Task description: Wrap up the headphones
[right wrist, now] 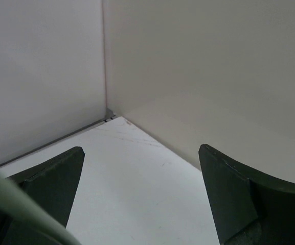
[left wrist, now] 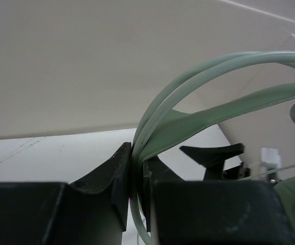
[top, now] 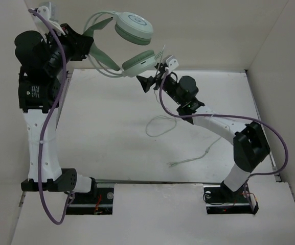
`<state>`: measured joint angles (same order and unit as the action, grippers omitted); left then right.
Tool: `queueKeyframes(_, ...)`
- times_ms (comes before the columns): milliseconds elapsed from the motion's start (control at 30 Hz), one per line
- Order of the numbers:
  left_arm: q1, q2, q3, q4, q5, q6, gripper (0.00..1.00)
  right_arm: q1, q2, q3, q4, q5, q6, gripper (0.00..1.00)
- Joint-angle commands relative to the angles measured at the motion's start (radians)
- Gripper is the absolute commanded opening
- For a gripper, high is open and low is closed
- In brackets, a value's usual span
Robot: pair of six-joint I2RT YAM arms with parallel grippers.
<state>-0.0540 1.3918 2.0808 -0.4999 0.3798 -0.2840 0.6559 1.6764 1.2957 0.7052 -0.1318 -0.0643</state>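
Observation:
The pale mint-green headphones [top: 133,26] hang in the air at the back left, both earcups stacked above the table. My left gripper [top: 87,45] is shut on the thin headband [left wrist: 188,117], which rises from between the closed jaws of the left gripper [left wrist: 136,168]. The long pale cable [top: 160,125] drops from the lower earcup [top: 138,61] and loops on the table, its free end near the middle. My right gripper [top: 143,83] sits just below that earcup, open. Between the wide-apart jaws of the right gripper [right wrist: 142,173] I see only bare table; a blurred green piece [right wrist: 4,201] crosses the lower left corner.
Pale walls [top: 213,30] enclose the white table [top: 101,132] at the back and both sides. Thick purple cables [top: 270,130] trail along both arms. One finger of the right gripper [left wrist: 213,153] shows beyond the headband in the left wrist view.

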Motion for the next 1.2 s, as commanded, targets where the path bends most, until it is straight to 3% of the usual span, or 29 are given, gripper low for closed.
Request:
queueKeyframes(0,0.042,-0.03,0.093,0.109,0.059,-0.144,0.0,0.004,0.048,0.039,0.069,-0.012,0.13,1.0)
queueKeyframes(100,0.073,-0.028,0.104,0.123,0.076,-0.187,0.0,0.055,0.051,0.005,0.082,-0.041,0.136,0.99)
queueKeyframes(233,0.119,-0.033,0.113,0.146,0.088,-0.234,0.0,0.112,0.026,-0.084,0.082,-0.095,0.172,0.82)
queueKeyframes(467,0.19,-0.03,0.134,0.204,0.12,-0.34,0.0,0.182,-0.036,-0.24,0.051,-0.232,0.211,0.65)
queueKeyframes(600,0.222,-0.03,0.137,0.241,0.133,-0.397,0.0,0.224,-0.056,-0.271,0.004,-0.363,0.248,0.38)
queueKeyframes(733,0.259,-0.028,0.13,0.251,0.131,-0.431,0.0,0.259,-0.099,-0.279,-0.07,-0.453,0.247,0.04)
queueKeyframes(767,0.265,-0.027,0.125,0.251,0.13,-0.434,0.0,0.259,-0.11,-0.276,-0.097,-0.466,0.25,0.0)
queueKeyframes(967,0.297,-0.024,0.064,0.251,0.035,-0.403,0.0,0.207,-0.196,-0.222,-0.436,-0.497,0.148,0.0)
queueKeyframes(1167,0.244,-0.045,-0.089,0.239,-0.226,-0.203,0.0,0.095,-0.239,0.04,-1.013,-0.257,-0.328,0.0)
